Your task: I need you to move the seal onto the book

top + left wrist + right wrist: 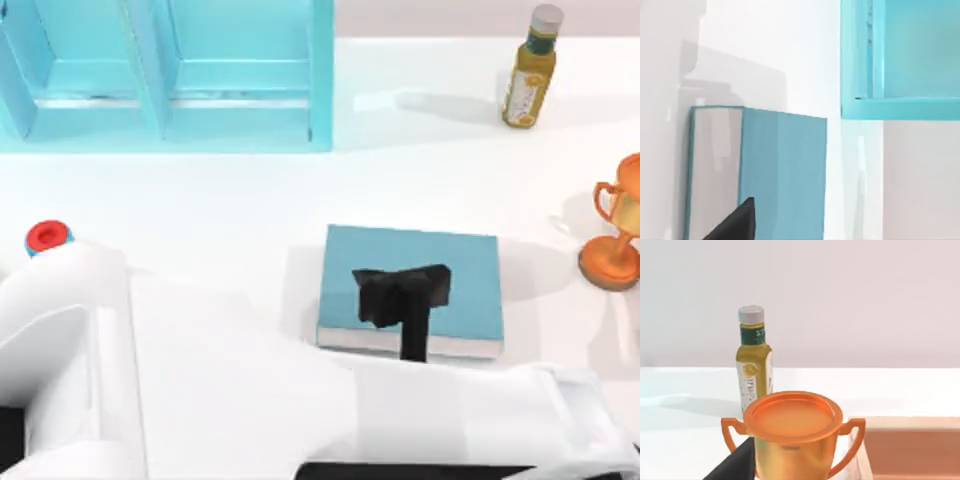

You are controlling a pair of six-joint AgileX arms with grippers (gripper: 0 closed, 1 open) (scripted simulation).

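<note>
Your left end effector (400, 292) hangs over the flat teal-blue book with white page edges (470, 290), which lies mid-table on the white table (250, 210); you cannot tell how its fingers stand. The small tan seal is hidden from you. An orange trophy cup (792, 432) and a yellow-green bottle with a grey cap (530, 70) stand at the right, a light-blue shelf unit (165, 75) at the far left.
</note>
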